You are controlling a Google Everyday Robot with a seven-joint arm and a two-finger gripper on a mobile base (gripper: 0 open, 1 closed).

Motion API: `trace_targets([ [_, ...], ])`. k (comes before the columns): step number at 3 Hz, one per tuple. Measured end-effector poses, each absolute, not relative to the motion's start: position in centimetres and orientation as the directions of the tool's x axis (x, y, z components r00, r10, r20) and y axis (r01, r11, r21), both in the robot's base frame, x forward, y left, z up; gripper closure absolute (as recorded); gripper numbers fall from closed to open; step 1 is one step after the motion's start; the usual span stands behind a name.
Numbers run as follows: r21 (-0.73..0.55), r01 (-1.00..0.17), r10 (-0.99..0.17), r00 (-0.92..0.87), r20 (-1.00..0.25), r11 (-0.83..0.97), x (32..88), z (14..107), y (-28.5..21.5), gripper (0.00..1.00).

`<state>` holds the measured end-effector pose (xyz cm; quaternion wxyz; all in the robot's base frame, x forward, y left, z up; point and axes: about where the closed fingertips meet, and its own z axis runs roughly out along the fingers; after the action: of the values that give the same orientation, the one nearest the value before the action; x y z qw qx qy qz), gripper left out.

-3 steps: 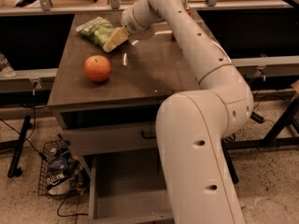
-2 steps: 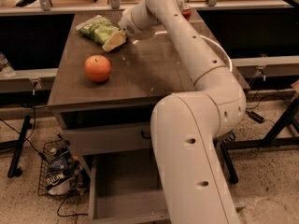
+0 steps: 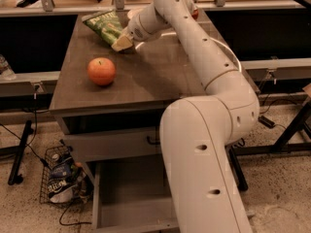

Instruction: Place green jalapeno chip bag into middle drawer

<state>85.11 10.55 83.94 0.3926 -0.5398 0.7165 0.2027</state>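
The green jalapeno chip bag (image 3: 103, 26) lies at the back left of the cabinet top, tilted with its left end raised. My gripper (image 3: 121, 43) is at the bag's right lower corner and is closing on it. The red-orange apple (image 3: 101, 71) sits on the top in front of the bag, apart from both. The middle drawer (image 3: 127, 198) is pulled open at the bottom of the cabinet; its grey floor shows, and my arm hides its right part.
A grey drawer front with a dark loop handle (image 3: 115, 142) is shut above the open drawer. A wire basket with bottles (image 3: 60, 181) and cables stand on the floor at the left. A rail (image 3: 29, 76) runs along both sides of the cabinet.
The arm has swung a little to the right while the gripper stayed at the bag. The bag has changed from lying flat to tilted and stretched toward the gripper.
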Motion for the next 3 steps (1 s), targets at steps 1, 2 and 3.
trace_targets([
  [1,-0.135,-0.949,-0.608,-0.071,-0.791,0.286,82.7,85.4,9.8,0.99],
  [2,-0.179,-0.958,-0.617,0.002,-0.787,0.225,79.7,88.0,9.3,1.0],
  [3,-0.239,-0.942,-0.649,0.032,-0.76,0.234,76.9,90.7,6.0,1.0],
])
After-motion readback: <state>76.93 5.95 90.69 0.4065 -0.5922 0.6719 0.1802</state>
